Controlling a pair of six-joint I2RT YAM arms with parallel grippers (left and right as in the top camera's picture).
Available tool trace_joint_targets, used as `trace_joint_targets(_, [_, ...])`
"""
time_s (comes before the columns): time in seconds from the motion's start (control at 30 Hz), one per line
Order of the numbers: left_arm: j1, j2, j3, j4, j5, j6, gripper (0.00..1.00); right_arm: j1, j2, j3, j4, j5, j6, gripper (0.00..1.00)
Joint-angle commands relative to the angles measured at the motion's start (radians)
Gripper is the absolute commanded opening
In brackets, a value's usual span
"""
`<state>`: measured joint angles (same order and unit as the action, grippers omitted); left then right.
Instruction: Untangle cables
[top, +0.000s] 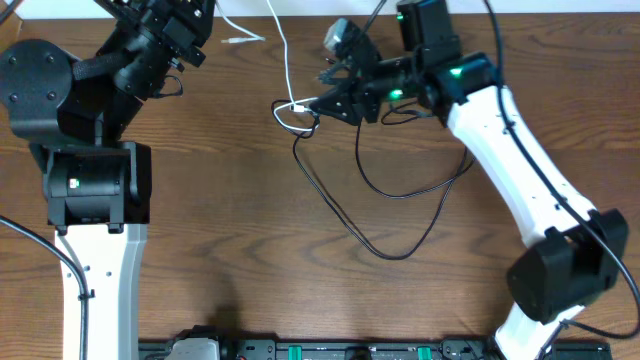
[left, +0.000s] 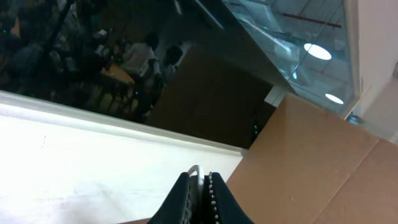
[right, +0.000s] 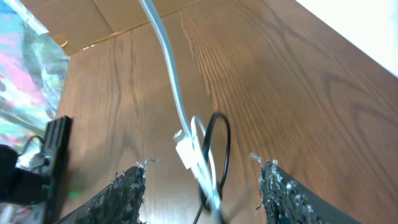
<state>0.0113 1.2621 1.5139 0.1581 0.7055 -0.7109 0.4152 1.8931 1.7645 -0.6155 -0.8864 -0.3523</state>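
A white cable (top: 286, 62) runs from the table's far edge down to a small plug (top: 299, 106), where it tangles with a black loop. Long black cables (top: 392, 254) sweep from there across the middle of the table in wide curves. My right gripper (right: 202, 174) is open and straddles the knot. The white plug (right: 185, 150) and the black loop (right: 219, 142) lie between its fingers without touching either one. My left gripper (left: 199, 177) is raised at the far left, pointing off the table. It is shut on a bend of white cable (left: 196, 169).
The left arm's black wrist and white link fill the left side. The right arm's white link (top: 520, 170) slants across the right side. Equipment (top: 300, 350) lines the front edge. A loose white cable end (top: 243, 40) lies near the far edge.
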Motion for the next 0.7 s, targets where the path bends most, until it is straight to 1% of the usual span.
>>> trace_joint_targets(0.0, [0.003,0.000,0.011,0.000,0.017,-0.009,0.07,0.006,0.074,0.002,0.034,-0.014,0.006,0.56])
trace_joint_targets(0.07, [0.003,0.000,0.011,0.000,0.017,-0.009,0.07,0.005,0.095,0.002,0.045,-0.014,0.027,0.52])
trace_joint_targets(0.13, [0.003,0.000,0.011,0.000,0.017,-0.009,0.08,0.003,0.107,0.002,0.047,-0.014,0.046,0.42])
trace_joint_targets(0.23, [0.003,0.002,0.011,0.000,0.016,-0.009,0.07,-0.004,0.110,0.002,0.054,-0.014,0.069,0.22])
trace_joint_targets(0.27, [0.003,0.006,0.011,0.000,0.017,-0.009,0.07,-0.011,0.109,0.003,0.080,-0.014,0.107,0.05])
trace_joint_targets(0.3, [0.003,0.009,0.011,-0.004,0.016,-0.009,0.08,-0.017,0.109,0.003,0.100,-0.016,0.140,0.01])
trace_joint_targets(0.37, [0.003,0.013,0.011,-0.022,0.016,-0.008,0.08,-0.032,0.109,0.003,0.151,-0.042,0.216,0.01])
trace_joint_targets(0.4, [0.003,0.017,0.011,-0.045,0.016,-0.005,0.08,-0.051,0.108,0.003,0.209,-0.052,0.303,0.01])
trace_joint_targets(0.53, [0.003,0.025,0.011,-0.083,0.016,0.000,0.07,-0.106,0.101,0.003,0.353,-0.039,0.499,0.01])
trace_joint_targets(0.67, [0.003,0.027,0.010,-0.166,0.016,0.067,0.07,-0.153,0.081,0.003,0.455,-0.037,0.631,0.01])
